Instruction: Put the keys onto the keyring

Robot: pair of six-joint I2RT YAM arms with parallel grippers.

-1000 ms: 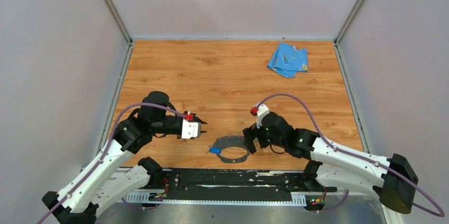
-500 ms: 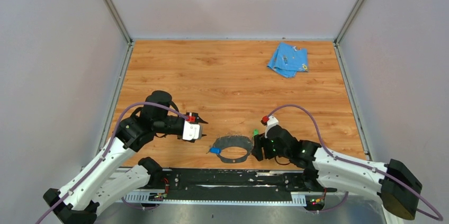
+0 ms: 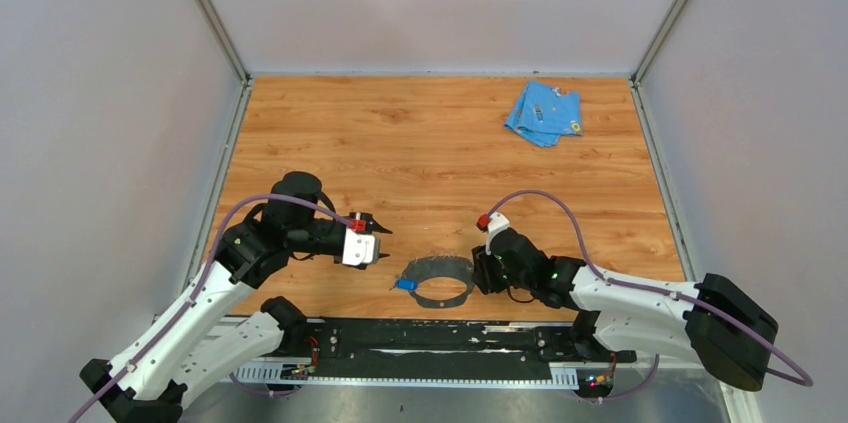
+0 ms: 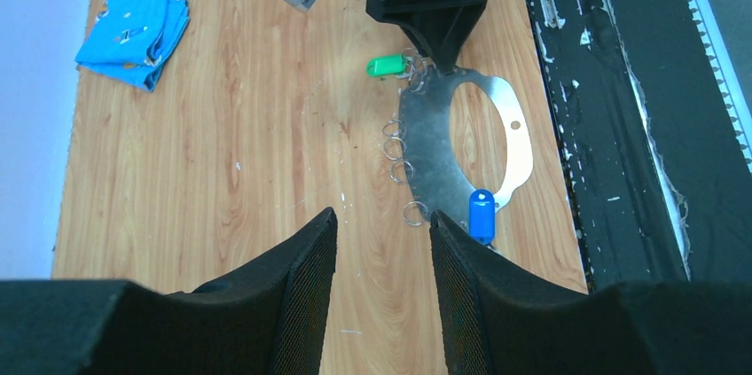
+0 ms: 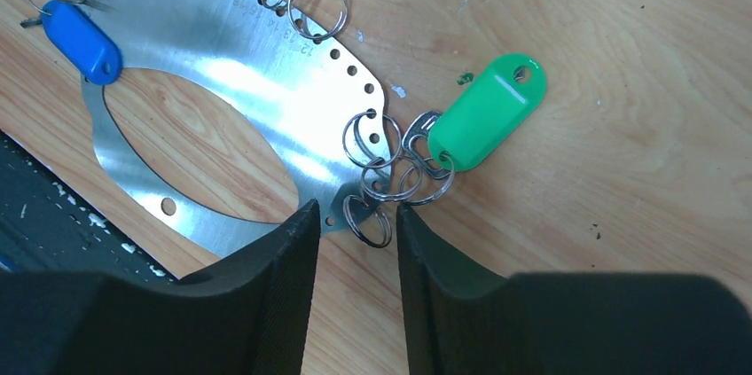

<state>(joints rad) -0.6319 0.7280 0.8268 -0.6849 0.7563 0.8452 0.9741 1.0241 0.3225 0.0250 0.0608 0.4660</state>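
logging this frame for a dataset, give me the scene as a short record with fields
keyring: flat grey metal oval plate, small split rings along its edge, lying on the wooden table
green key tag: on the table beside the plate, joined to a cluster of rings
blue key tag: lying over the plate's other end
right gripper: low, jaws apart around one small ring
left gripper: open, empty, facing the plate
cloth: light blue, far right
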